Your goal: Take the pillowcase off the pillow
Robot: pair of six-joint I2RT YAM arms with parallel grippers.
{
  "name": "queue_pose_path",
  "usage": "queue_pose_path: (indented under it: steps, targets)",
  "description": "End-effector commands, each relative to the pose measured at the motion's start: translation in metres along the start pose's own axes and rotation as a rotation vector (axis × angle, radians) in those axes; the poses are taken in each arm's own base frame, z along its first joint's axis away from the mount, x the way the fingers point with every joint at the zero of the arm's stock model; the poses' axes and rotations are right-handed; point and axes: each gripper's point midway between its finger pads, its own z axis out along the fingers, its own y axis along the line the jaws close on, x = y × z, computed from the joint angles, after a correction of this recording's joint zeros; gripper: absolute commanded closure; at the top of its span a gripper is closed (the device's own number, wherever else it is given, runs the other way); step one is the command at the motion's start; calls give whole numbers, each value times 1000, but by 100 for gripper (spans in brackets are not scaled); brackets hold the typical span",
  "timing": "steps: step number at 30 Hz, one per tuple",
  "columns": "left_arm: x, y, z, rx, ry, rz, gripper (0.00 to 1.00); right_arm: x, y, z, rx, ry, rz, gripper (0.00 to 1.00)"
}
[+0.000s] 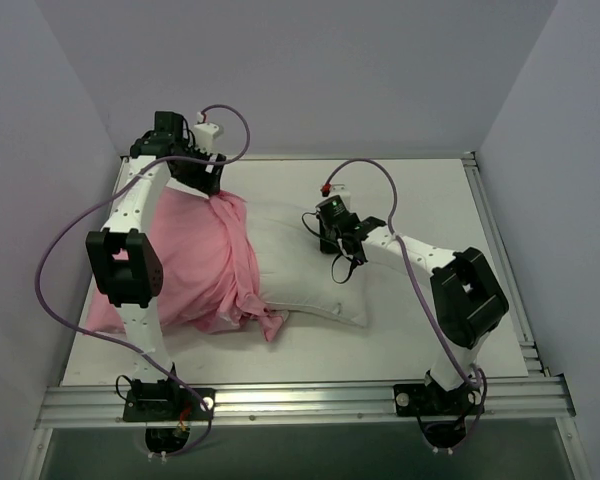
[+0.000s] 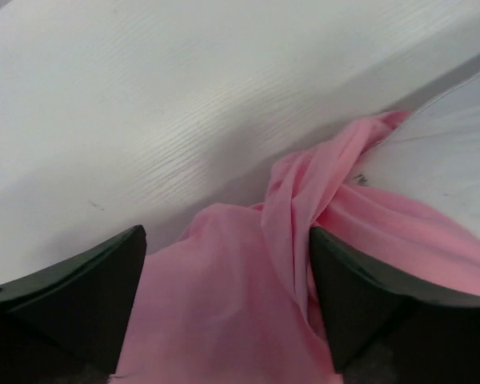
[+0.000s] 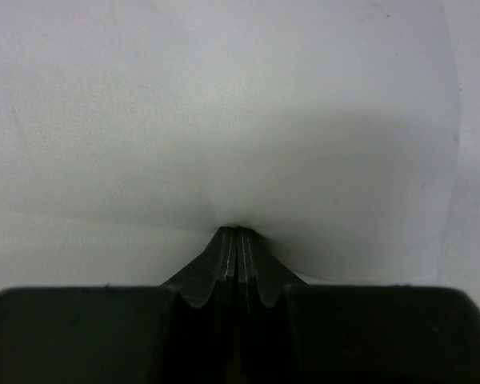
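Observation:
The pink pillowcase covers the left part of the white pillow and is bunched in folds across its middle. My left gripper is at the far edge of the pillowcase. In the left wrist view its fingers stand wide apart with pink cloth lying between them, and the gripper is open. My right gripper is on the bare part of the pillow near its far edge. In the right wrist view it is shut, and the white pillow cloth puckers at its tips.
The white table has a metal rail along its right edge and another along the front. Pale walls close in on the left, back and right. Purple cables loop over both arms.

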Motion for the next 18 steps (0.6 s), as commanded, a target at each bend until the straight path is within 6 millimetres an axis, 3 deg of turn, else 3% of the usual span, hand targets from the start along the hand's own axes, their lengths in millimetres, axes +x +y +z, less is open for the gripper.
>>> queue_pose_path:
  steps: [1, 5, 6, 8, 11, 14, 16, 17, 18]
  targets:
    - [-50, -37, -55, 123, -156, 44, 3, 128, -87, -26, 238, 480, -151, 100]
    - [-60, -73, -96, 313, -174, 10, 6, 113, -78, -27, 170, 403, -64, 100]
    - [-52, -81, -107, 348, -142, -5, 6, 108, -71, -25, 134, 380, -38, 100]
    - [-57, -87, -134, 364, -172, 11, 6, 103, -66, -26, 106, 357, -3, 100]
    - [-40, -86, -162, 329, -127, 17, 6, 103, -61, -24, 85, 350, 11, 100]
    - [11, -70, -180, 272, 12, 6, 6, 104, -58, -21, 70, 347, 21, 100]
    - [57, -41, -205, 134, 106, -35, 6, 104, -56, -19, 55, 341, 29, 100]
    - [95, -36, -197, 136, 207, -68, 6, 104, -55, -18, 52, 341, 26, 100]
    - [111, -26, -203, 93, 221, -83, 6, 104, -55, -17, 50, 340, 25, 100]
